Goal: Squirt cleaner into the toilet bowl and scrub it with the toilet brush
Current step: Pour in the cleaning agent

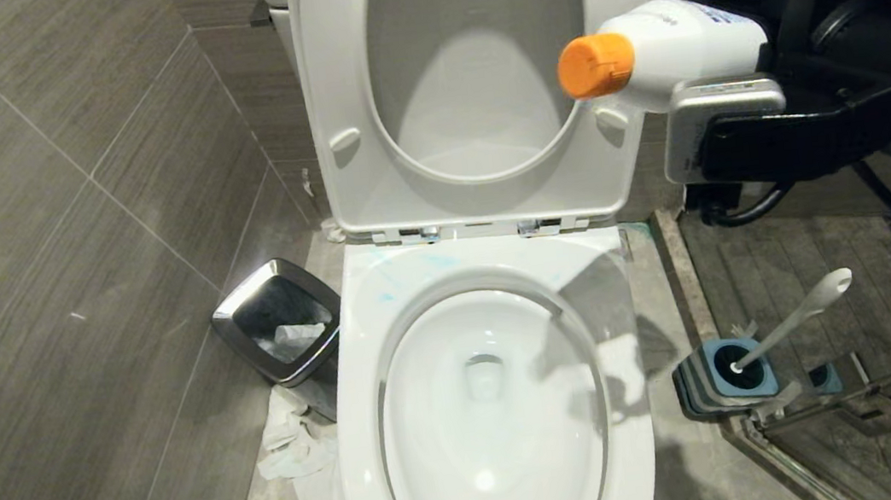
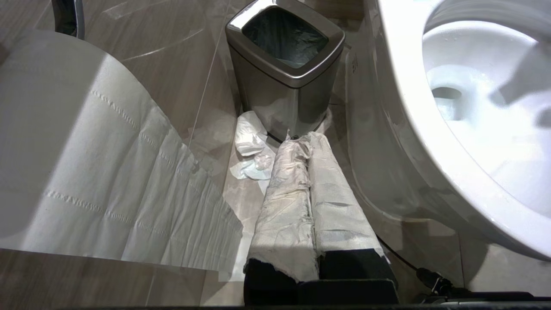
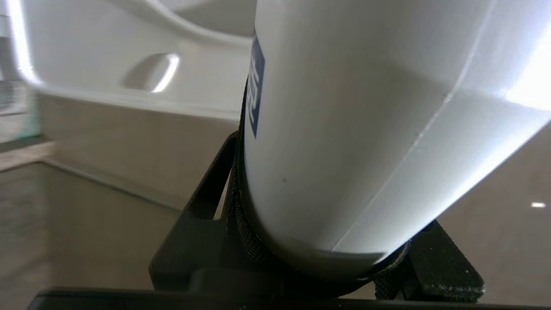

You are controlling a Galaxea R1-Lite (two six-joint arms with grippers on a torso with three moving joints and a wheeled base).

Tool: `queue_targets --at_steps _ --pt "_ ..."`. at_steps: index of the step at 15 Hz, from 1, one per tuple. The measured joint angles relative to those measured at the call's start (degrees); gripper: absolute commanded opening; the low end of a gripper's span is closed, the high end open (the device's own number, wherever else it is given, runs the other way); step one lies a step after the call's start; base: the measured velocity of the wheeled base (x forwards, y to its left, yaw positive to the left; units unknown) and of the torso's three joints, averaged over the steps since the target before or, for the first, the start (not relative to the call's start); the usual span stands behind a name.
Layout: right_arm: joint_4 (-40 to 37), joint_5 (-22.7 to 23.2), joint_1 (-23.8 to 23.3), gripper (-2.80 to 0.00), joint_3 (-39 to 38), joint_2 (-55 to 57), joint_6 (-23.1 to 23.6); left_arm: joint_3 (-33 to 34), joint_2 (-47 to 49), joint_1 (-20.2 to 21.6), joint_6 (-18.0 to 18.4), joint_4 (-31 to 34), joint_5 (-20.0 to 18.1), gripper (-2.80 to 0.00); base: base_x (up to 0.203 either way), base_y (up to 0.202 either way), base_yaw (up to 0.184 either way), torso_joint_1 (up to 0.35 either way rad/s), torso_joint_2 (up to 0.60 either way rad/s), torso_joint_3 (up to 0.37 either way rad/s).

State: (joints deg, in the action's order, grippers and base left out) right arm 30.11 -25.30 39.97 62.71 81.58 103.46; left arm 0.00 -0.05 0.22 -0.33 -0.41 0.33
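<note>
Right gripper (image 1: pixel 720 80), upper right of the head view: jaws closed part-way on the body of the white cleaner bottle (image 1: pixel 681 47), pads pressed against both sides of it in the right wrist view (image 3: pixel 366 129). The bottle lies near level, orange cap (image 1: pixel 596 66) pointing toward frame centre, in front of the raised seat and lid (image 1: pixel 475 82). Cap appears to be on; whether it is a flip nozzle I cannot tell. The toilet bowl (image 1: pixel 366 432) sits below, centre to lower centre, well under the cap. Faint blue-turquoise smears (image 1: pixel 438 261) on the back ledge of the rim; none visible in the basin. Step in hand, by my reading: 1 of 2, carrying the cleaner into position. Next move calls for tipping the cap downward over the basin and squeezing. Toilet brush (image 1: pixel 799 317) stands untouched in its blue-and-grey holder (image 1: pixel 725 381), lower right. Left gripper (image 2: pixel 308 189), paper-wrapped, jaws together and empty, hangs near the bin (image 2: pixel 286 56) beside the toilet.
</note>
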Motion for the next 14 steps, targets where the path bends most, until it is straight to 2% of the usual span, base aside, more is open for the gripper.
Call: queue_targets --at_steps 3,12,14 --pt "4.2 -0.8 2.0 -2.8 0.8 1.7 5.9 0.0 0.0 0.0 0.0 0.0 0.0 -2.8 0.0 0.0 0.0 0.0 0.0 0.0" --pt "4.3 -2.0 3.4 -2.8 1.4 2.9 22.9 0.0 0.0 0.0 0.0 0.0 0.0 -2.8 0.0 0.0 0.0 0.0 0.0 0.0" --pt "4.4 -2.0 3.4 -2.8 2.0 3.0 25.4 0.0 0.0 0.0 0.0 0.0 0.0 -2.8 0.0 0.0 0.0 0.0 0.0 0.0"
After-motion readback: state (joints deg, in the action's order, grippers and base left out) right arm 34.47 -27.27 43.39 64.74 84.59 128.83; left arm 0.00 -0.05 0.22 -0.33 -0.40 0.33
